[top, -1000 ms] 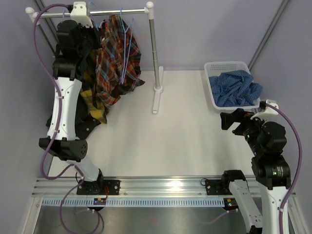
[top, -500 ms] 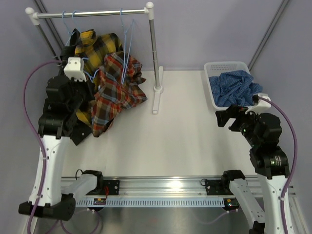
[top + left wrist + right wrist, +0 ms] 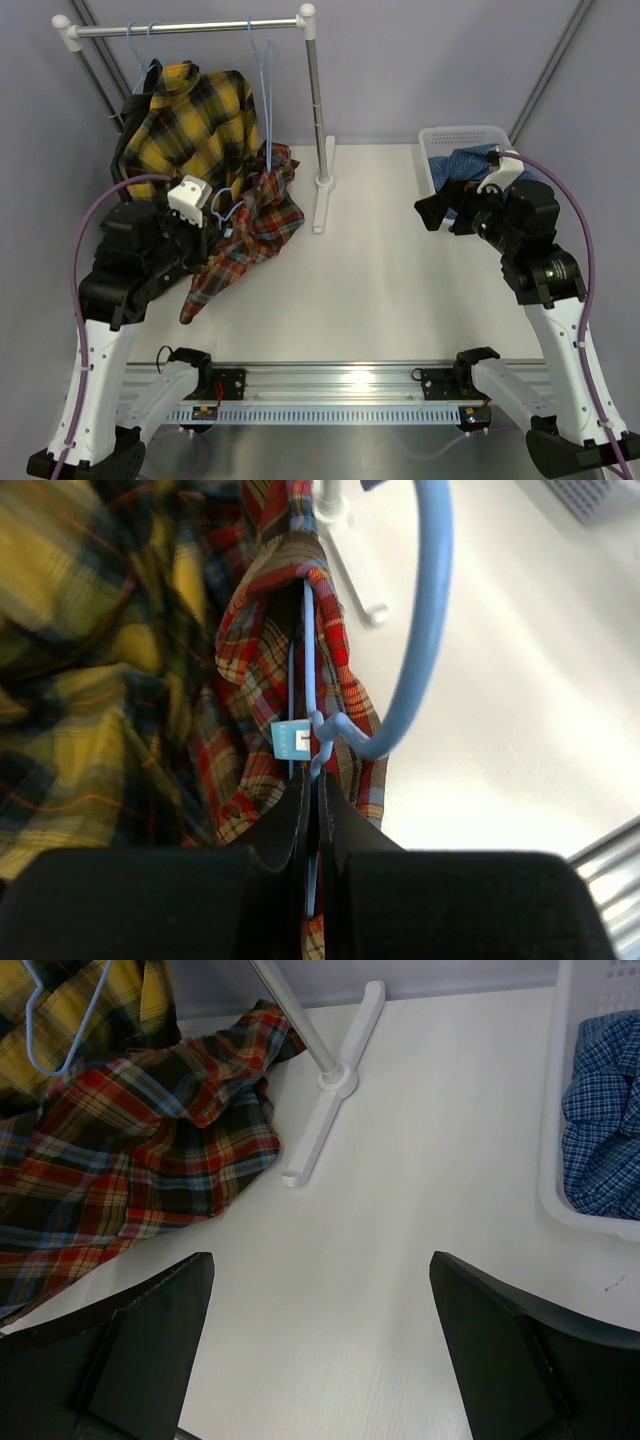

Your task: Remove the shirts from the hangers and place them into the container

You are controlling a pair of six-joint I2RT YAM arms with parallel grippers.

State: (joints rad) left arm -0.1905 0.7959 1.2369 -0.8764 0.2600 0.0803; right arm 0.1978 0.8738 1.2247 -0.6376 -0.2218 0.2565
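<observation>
My left gripper [image 3: 216, 214] is shut on the wire of a light-blue hanger [image 3: 418, 630], just below its twisted neck. The red-orange plaid shirt [image 3: 248, 232] is still on that hanger, off the rail, its lower part lying on the table. The yellow-black plaid shirt [image 3: 190, 120] hangs from the rail on another hanger [image 3: 136, 45]. An empty hanger [image 3: 264, 85] dangles near the rail's right end. The blue check shirt [image 3: 468, 160] lies in the white container [image 3: 452, 133]. My right gripper [image 3: 320, 1300] is open above bare table, just left of the container [image 3: 556, 1110].
The white-and-metal rail [image 3: 190, 27] spans the back left; its post [image 3: 317, 110] and foot [image 3: 322, 205] stand mid-table, right beside the red plaid shirt. A dark garment [image 3: 128, 112] shows behind the yellow shirt. Grey walls close the back and sides.
My left arm has come down and toward the near edge, bringing the hanger and red plaid shirt off the rail. My right arm has lifted and shifted left in front of the container.
</observation>
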